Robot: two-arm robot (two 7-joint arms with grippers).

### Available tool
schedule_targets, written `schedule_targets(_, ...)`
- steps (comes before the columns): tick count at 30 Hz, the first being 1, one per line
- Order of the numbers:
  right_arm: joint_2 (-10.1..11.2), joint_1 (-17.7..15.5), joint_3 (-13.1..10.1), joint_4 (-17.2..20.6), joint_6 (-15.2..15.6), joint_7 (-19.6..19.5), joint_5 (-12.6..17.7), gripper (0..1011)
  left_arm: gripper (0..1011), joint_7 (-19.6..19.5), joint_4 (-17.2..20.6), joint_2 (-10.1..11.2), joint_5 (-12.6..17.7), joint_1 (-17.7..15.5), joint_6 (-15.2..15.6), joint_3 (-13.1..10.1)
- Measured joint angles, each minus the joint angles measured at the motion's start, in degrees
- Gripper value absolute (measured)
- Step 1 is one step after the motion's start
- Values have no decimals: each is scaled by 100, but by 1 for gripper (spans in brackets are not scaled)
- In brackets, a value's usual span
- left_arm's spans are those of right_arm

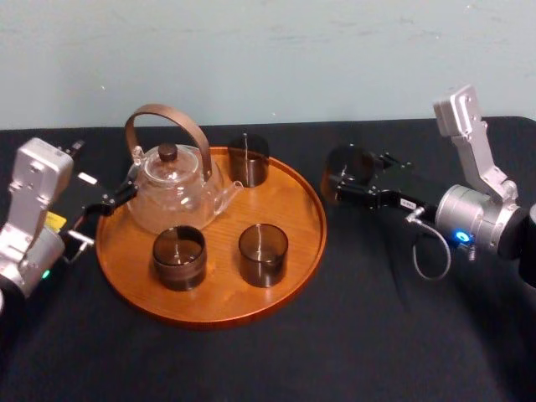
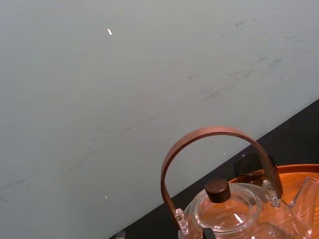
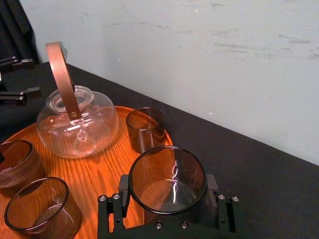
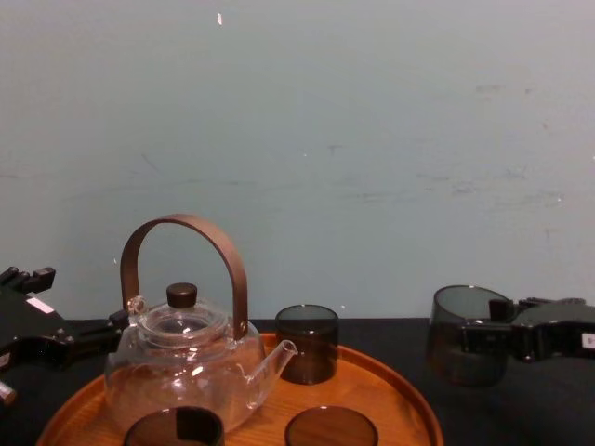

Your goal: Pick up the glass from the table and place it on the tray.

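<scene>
Black surface (image 1: pixel 377 335) carried a round wooden tray (image 1: pixel 295 251), a glass teapot (image 1: pixel 172 188) stood on the tray, right gripper (image 1: pixel 356 177) was just beside the tray's right rim, its fingers pinched the dark glass (image 1: pixel 343 163), left gripper (image 1: pixel 109 213) was near the teapot, fingers spread.

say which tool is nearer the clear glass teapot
Left. The left tool is beside the clear glass teapot; the right tool holds a smoky glass beyond the round wooden tray.

A smoky, translucent glass (image 1: pixel 345 164), a glossy, grained wooden tray (image 1: pixel 289 197), a clear glass teapot (image 1: pixel 172 191), the matte black table (image 1: pixel 377 335).
</scene>
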State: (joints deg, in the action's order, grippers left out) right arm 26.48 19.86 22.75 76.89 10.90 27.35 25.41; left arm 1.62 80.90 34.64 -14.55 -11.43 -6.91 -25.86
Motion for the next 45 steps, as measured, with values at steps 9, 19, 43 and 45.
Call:
schedule_targets(9, -102, 111, 151, -148, -52, 42, -47, 905, 1002, 0, 0, 0, 0, 0, 0, 0)
schedule_targets(19, -235, 265, 281, -341, -105, 78, -113, 904, 1001, 0, 0, 0, 0, 0, 0, 0)
schedule_targets(43, -528, 621, 471, -899, -278, 269, -183, 905, 1001, 0, 0, 0, 0, 0, 0, 0)
schedule_targets(45, -558, 646, 482, -961, -305, 290, -183, 905, 1001, 0, 0, 0, 0, 0, 0, 0)
